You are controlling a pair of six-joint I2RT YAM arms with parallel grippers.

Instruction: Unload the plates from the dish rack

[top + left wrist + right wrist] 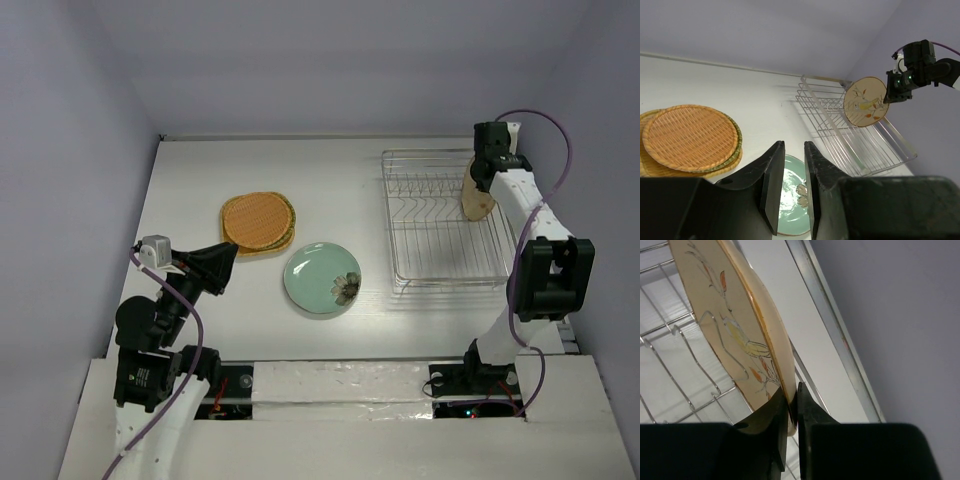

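Observation:
The beige floral plate point(478, 196) point(866, 101) point(732, 320) stands on edge, tilted, over the far right part of the silver wire dish rack point(440, 262) point(875, 150) point(837, 342). My right gripper point(484, 176) point(891, 95) point(792, 388) is shut on its rim. No other plate is in the rack. A stack of orange ribbed plates point(258, 222) point(690, 136) lies on the table left of centre. The pale green plate point(322, 278) point(789, 192) lies flat beside the stack. My left gripper point(232, 264) point(794, 146) hovers open and empty near the green plate's left side.
White table point(200, 180) with grey walls on three sides. The rack's upright tines point(687, 347) stand close beside the held plate. The rack's right rim runs near the right wall.

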